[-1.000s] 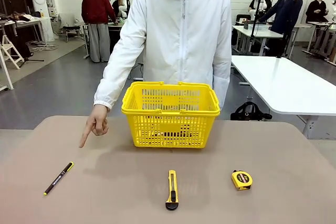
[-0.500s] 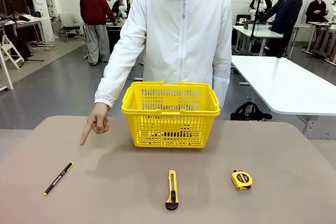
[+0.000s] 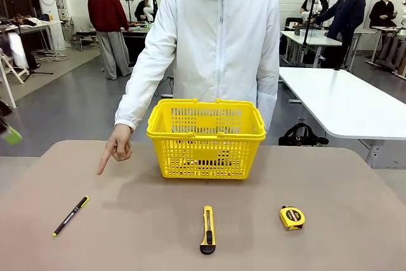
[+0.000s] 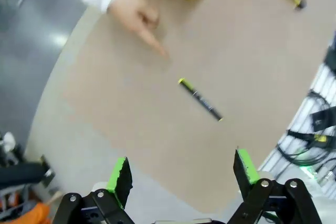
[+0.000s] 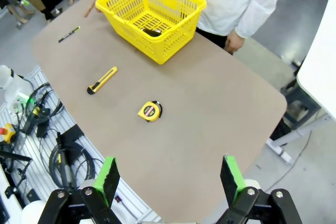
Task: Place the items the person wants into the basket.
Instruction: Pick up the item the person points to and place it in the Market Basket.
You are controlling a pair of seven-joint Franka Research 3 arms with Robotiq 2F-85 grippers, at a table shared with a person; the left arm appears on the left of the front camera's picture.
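Tan table [image 3: 330, 182] – on it basket [image 3: 206, 136], pen [image 3: 70, 215], utility knife [image 3: 208, 229], tape measure [image 3: 292, 218]

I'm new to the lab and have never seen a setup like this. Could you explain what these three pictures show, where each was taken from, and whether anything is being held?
It is a two-armed robot sharing a table with a person. The front picture looks across the table from the robot's side. The other two come from cameras on the robot's wrists, looking along each gripper's green-padded fingers.

On the table lie a black pen, a utility knife and a tape measure, with a yellow basket at the far side. The right wrist picture shows something dark already lying in the basket. The person's hand points down toward the pen.

The left gripper hangs above the pen, jaws open. The right gripper is high over the table, also open. Neither holds anything.
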